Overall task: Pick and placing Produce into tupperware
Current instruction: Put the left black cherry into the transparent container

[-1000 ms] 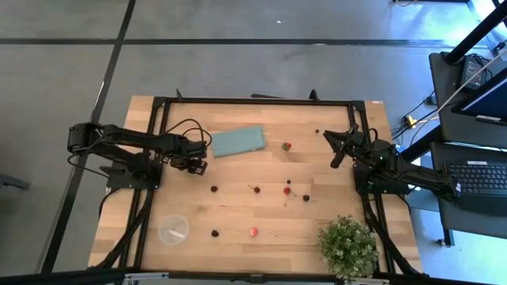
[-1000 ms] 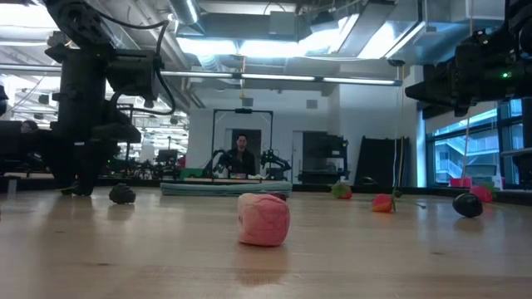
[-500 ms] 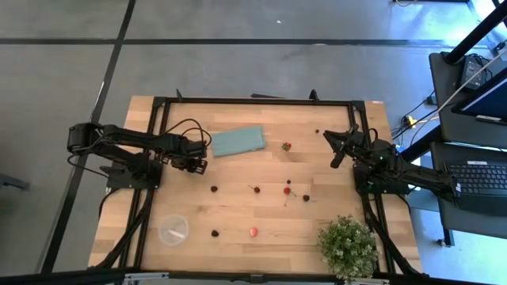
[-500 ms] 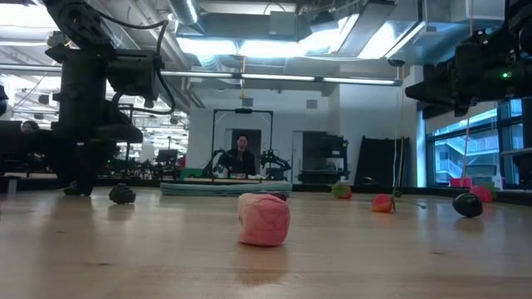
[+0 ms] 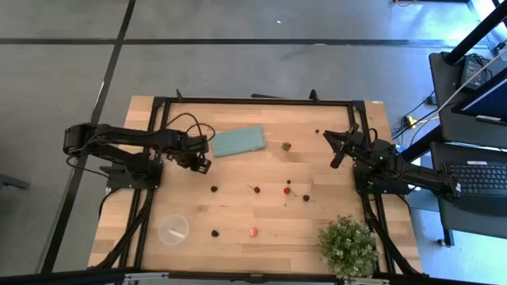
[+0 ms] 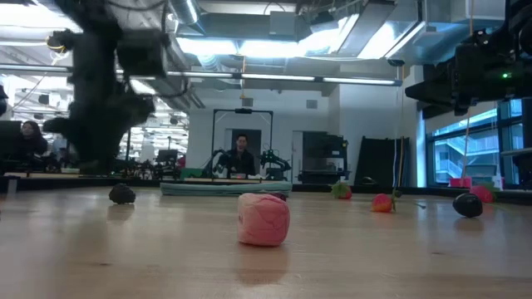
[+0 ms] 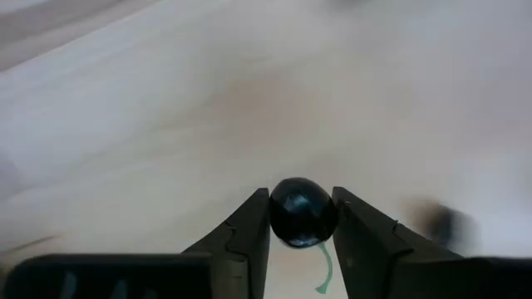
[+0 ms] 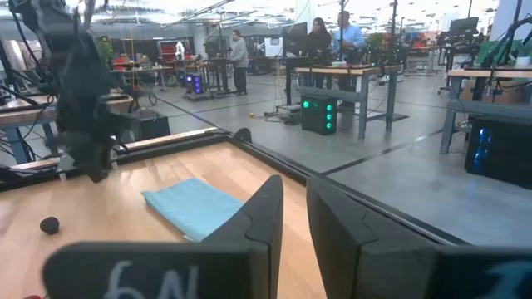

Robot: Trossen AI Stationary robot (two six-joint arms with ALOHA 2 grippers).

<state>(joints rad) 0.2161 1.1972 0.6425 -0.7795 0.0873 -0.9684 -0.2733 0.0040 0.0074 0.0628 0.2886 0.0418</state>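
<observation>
My left gripper (image 5: 202, 161) is above the table's left middle, just on the near side of the teal rectangle, and is shut on a dark berry (image 7: 302, 213). Other produce lies loose on the wood: red pieces (image 5: 286, 146) (image 5: 287, 190) (image 5: 253, 232) and dark ones (image 5: 214, 189) (image 5: 255, 190) (image 5: 306, 198) (image 5: 214, 233). The clear round tupperware (image 5: 173, 229) stands on its base near the near-left corner. My right gripper (image 5: 336, 149) waits by the right edge, its fingers almost together. My left gripper pinches the dark berry (image 7: 302, 213) between its two fingertips, one finger (image 7: 249, 228) on each side. A thin green stem (image 7: 322, 270) hangs below the berry. In the low view the gripper (image 6: 87, 158) is off the table, so the berry is lifted clear.
A flat teal rectangle (image 5: 239, 141) lies far of centre. A bushy green potted plant (image 5: 348, 247) stands at the near-right corner. A black frame (image 5: 253, 100) runs along the table's far edge. Bare wood lies between the left gripper and the tupperware.
My left gripper has risen from the tabletop and shifted a little toward the table's middle; it is motion-blurred in the low view. The loose produce and the tupperware have stayed where they were.
</observation>
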